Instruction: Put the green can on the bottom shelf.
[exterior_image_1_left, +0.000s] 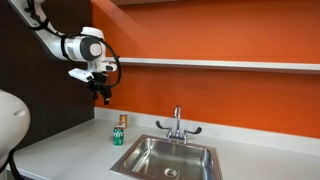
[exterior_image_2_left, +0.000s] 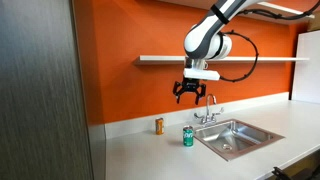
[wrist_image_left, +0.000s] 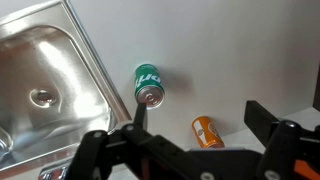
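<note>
The green can (exterior_image_1_left: 118, 135) stands upright on the grey countertop beside the sink; it also shows in an exterior view (exterior_image_2_left: 188, 135) and in the wrist view (wrist_image_left: 149, 85). The bottom shelf (exterior_image_1_left: 220, 64) is a long pale shelf on the orange wall, also seen in an exterior view (exterior_image_2_left: 160, 59). My gripper (exterior_image_1_left: 103, 94) hangs open and empty in the air well above the counter, below shelf height; it also shows in an exterior view (exterior_image_2_left: 189, 94) and in the wrist view (wrist_image_left: 195, 125). The green can lies beyond the fingertips, apart from them.
A small orange can (exterior_image_1_left: 123, 121) stands near the wall behind the green can, also in an exterior view (exterior_image_2_left: 158, 125) and the wrist view (wrist_image_left: 208, 131). A steel sink (exterior_image_1_left: 165, 160) with a faucet (exterior_image_1_left: 177, 122) sits beside the cans. A dark cabinet panel (exterior_image_2_left: 40, 90) stands at one end.
</note>
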